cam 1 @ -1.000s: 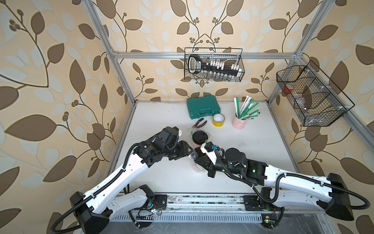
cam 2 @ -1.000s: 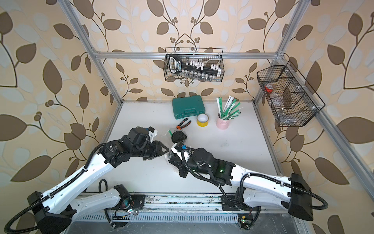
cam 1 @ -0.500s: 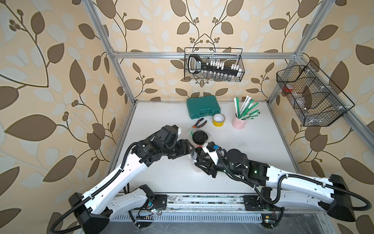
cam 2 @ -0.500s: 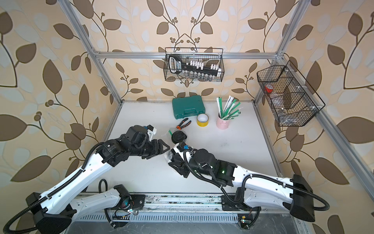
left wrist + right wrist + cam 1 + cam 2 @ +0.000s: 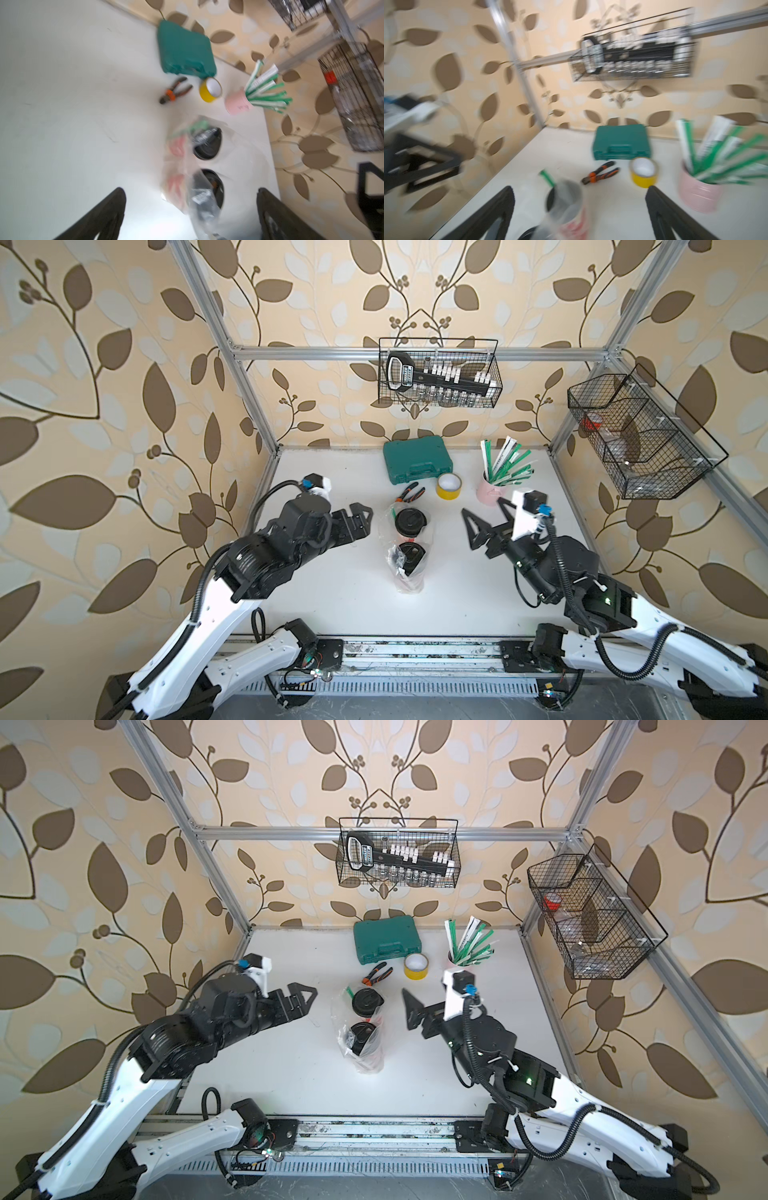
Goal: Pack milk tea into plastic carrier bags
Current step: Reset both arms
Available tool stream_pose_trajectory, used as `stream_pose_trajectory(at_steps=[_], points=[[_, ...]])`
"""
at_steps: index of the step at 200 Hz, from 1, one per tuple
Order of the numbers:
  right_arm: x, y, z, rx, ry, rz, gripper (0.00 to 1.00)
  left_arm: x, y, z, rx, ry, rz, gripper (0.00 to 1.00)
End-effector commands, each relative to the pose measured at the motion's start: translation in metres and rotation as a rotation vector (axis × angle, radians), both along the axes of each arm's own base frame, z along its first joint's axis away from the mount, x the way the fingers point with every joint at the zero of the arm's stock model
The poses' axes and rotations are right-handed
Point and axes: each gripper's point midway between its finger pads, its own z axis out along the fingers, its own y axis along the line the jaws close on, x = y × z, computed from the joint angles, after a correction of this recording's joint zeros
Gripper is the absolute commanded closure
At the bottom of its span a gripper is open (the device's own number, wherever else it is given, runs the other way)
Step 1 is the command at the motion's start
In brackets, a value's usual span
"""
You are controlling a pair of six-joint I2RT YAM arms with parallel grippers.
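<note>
On the white table (image 5: 332, 593), the left gripper (image 5: 363, 520) and right gripper (image 5: 482, 508) flank the load, both jaw sets spread wide, holding nothing, well apart from it. The clear carrier bag (image 5: 394, 558) stands mid-table, slack around both milk tea cups (image 5: 410, 522), which stand upright in line, likely so the load self-supports; packing appears complete.

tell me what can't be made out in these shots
- Cup prints: in both top views the lids and the crinkled bag hide most of the sides of the cups; both wrist views blur them.
- Bag handles: lost in clear folds, every view.
- Side basket contents: too small behind its mesh in the top views; blurred in the left wrist view.
</note>
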Motion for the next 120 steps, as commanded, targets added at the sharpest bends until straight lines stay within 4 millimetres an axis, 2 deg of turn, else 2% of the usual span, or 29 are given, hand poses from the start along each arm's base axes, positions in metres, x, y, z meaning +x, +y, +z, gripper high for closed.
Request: stream_pose_trajectory(at_steps=[1, 11, 21, 32, 47, 60, 77, 106, 120], points=[[0.008, -0.093, -0.043, -0.082, 0.056, -0.433, 0.00, -0.009, 0.101, -0.024, 0.290, -0.056, 0.438, 0.01], [0.015, -0.115, -0.063, -0.076, 0.090, -0.505, 0.00, -0.012, 0.116, -0.036, 0.340, -0.068, 0.515, 0.01], [0.029, -0.127, -0.087, -0.100, 0.148, -0.524, 0.00, -0.013, 0.127, -0.048, 0.389, -0.083, 0.573, 0.01], [0.045, -0.144, -0.122, -0.101, 0.249, -0.554, 0.00, -0.012, 0.134, -0.062, 0.417, -0.120, 0.624, 0.01], [0.062, -0.170, -0.166, -0.051, 0.382, -0.573, 0.00, -0.004, 0.136, -0.075, 0.507, -0.190, 0.619, 0.01], [0.068, -0.193, -0.191, 0.015, 0.410, -0.602, 0.00, 0.005, 0.137, -0.091, 0.630, -0.243, 0.625, 0.01], [0.073, -0.205, -0.210, 0.001, 0.359, -0.614, 0.00, 0.012, 0.140, -0.121, 0.725, -0.228, 0.638, 0.01], [0.073, -0.210, -0.236, -0.027, 0.274, -0.636, 0.01, 0.039, 0.137, -0.180, 0.698, -0.147, 0.563, 0.01], [0.076, -0.207, -0.241, -0.028, 0.229, -0.620, 0.00, 0.050, 0.146, -0.204, 0.687, -0.091, 0.548, 0.01]])
